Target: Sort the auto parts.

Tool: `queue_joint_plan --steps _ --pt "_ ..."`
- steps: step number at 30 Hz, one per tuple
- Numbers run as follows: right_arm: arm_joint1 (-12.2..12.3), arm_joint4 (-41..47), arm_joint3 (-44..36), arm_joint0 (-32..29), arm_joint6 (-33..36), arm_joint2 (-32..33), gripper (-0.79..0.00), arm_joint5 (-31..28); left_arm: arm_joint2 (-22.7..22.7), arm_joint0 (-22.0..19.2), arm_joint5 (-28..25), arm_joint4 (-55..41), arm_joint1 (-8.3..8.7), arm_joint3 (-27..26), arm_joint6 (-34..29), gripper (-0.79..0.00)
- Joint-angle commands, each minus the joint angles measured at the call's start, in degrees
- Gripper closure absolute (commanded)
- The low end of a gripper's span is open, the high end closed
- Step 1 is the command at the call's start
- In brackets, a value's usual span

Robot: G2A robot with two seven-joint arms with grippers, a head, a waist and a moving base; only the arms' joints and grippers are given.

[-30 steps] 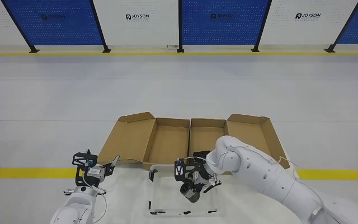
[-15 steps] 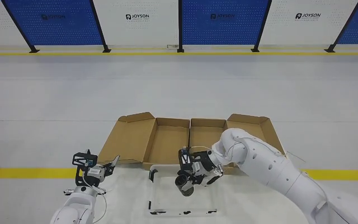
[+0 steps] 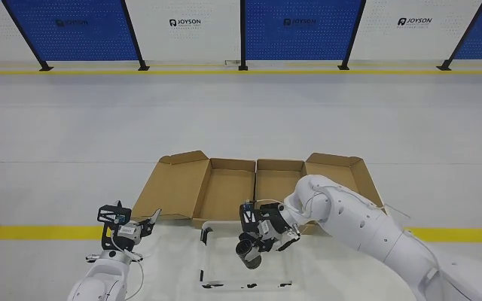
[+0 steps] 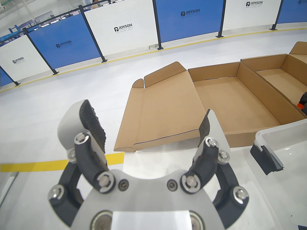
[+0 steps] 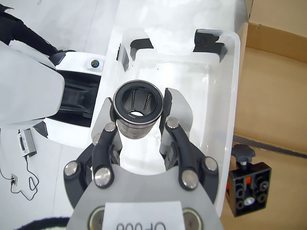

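Right arm: we see the elbow swing out to the right and away from the robot, closer to the cardboard boxes [image 3: 280, 185], than it sat a second ago. The right gripper [image 5: 139, 102] turns at the wrist and carries the cylindrical bearing [image 5: 134, 123] a little leftward over the clear bin [image 5: 233, 92]. In the last half second it edges back toward the robot's side (a small shift).
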Motion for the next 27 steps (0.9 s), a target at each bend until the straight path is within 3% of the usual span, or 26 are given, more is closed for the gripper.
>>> queue_joint_plan --steps 1,7,13,27 --pt "0.07 -0.90 0.04 -0.67 -1.73 0.61 0.000 0.29 0.00 0.00 0.00 0.00 0.00 0.00 0.00 -0.785" --pt "-1.35 -3.31 1.26 1.67 -6.57 2.37 0.000 -0.34 0.00 0.00 0.00 0.00 0.00 0.00 0.00 -0.785" --pt "-4.82 1.71 7.39 6.68 -10.53 1.56 0.000 -0.34 0.00 0.00 0.00 0.00 0.00 0.00 0.00 -0.785" --pt "-19.34 18.35 38.16 11.24 -2.79 -3.48 0.000 -0.34 0.00 0.00 0.00 0.00 0.00 0.00 0.00 -0.785"
